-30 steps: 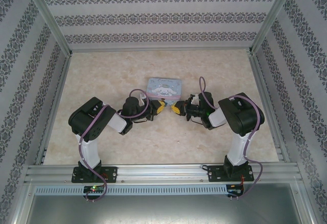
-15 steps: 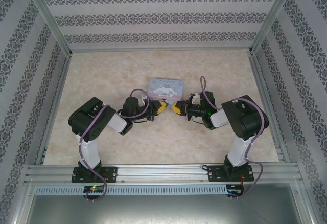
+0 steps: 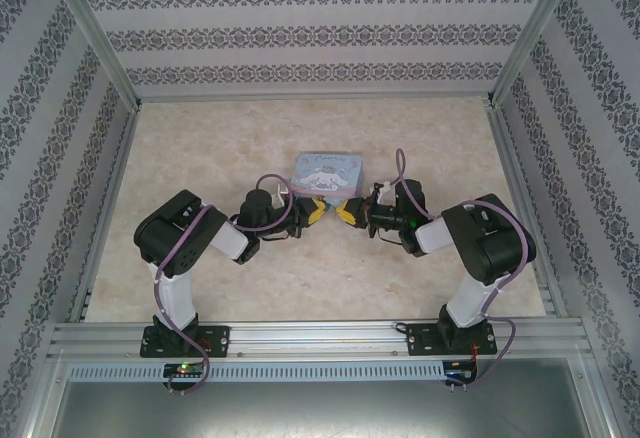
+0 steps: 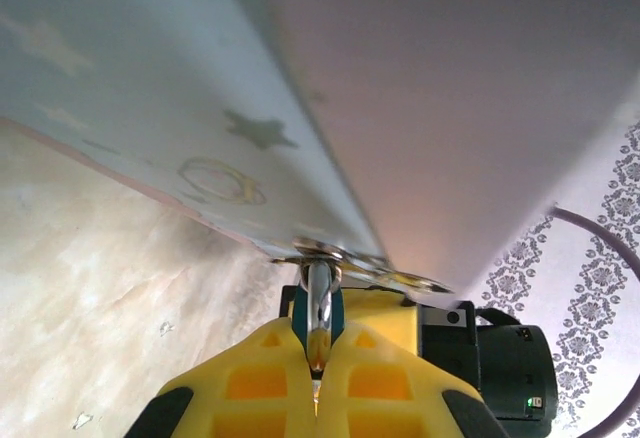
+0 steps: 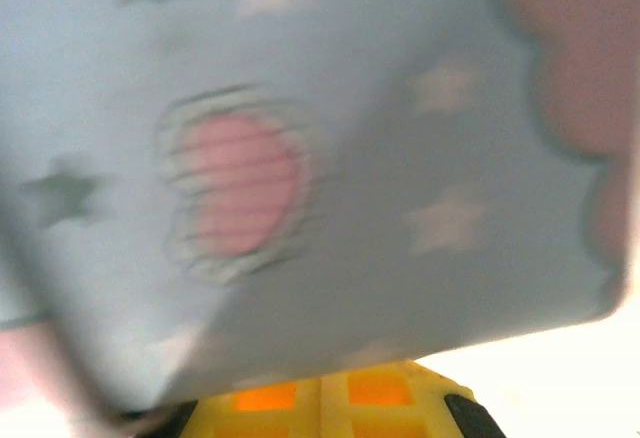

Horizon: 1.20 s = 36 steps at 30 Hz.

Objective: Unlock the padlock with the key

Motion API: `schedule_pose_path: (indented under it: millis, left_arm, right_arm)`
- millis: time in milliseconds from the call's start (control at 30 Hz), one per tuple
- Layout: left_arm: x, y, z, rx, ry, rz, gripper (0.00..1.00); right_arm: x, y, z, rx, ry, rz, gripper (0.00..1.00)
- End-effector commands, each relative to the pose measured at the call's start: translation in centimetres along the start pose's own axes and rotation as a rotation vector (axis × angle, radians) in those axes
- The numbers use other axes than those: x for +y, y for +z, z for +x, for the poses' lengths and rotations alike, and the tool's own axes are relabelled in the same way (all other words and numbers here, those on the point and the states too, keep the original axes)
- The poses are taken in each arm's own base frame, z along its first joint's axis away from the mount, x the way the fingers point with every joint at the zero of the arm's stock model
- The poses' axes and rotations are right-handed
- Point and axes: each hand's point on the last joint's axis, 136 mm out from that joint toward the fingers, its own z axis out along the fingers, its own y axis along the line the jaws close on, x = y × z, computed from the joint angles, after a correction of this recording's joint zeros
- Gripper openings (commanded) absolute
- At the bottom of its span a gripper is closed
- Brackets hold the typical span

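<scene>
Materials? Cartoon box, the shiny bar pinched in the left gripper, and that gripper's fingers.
Cartoon box: looks like thin printed sheet metal with a satin sheen and a crisp edge; plastic not excluded.
Bar: polished bright metal with mirror-like glints.
Left gripper fingers: matte yellow plastic with moulded pockets.

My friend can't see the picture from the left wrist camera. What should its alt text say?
The yellow left gripper is shut on the shiny shackle of a small bluish padlock hooked at the edge of a pale blue tin with stars on it. Beige marbled table shows at the left.
</scene>
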Motion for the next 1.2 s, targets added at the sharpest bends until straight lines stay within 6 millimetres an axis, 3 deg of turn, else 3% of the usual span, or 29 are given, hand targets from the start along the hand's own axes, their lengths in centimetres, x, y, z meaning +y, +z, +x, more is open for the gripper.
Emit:
schedule_pose_path:
  millis: [0, 167, 467, 867, 1167]
  left_arm:
    - [0.0, 0.3, 1.1, 0.041, 0.027, -0.006, 0.00]
    - [-0.3, 0.4, 1.0, 0.037, 0.032, -0.002, 0.00]
    - [-0.8, 0.2, 1.2, 0.042, 0.051, -0.006, 0.00]
    - [-1.1, 0.2, 1.2, 0.040, 0.055, 0.004, 0.00]
    - [-1.2, 0.2, 1.3, 0.042, 0.054, 0.004, 0.00]
  right_arm:
    - [1.0, -0.2, 0.9, 0.019, -0.065, -0.026, 0.00]
    - [-0.2, -0.6, 0.4, 0.002, -0.043, -0.011, 0.00]
    - [-0.3, -0.9, 1.2, 0.017, -0.051, -0.002, 0.00]
    - [-1.1, 0.4, 2.5, 0.047, -0.051, 0.028, 0.00]
    - [-1.9, 0.7, 2.1, 0.035, -0.037, 0.044, 0.00]
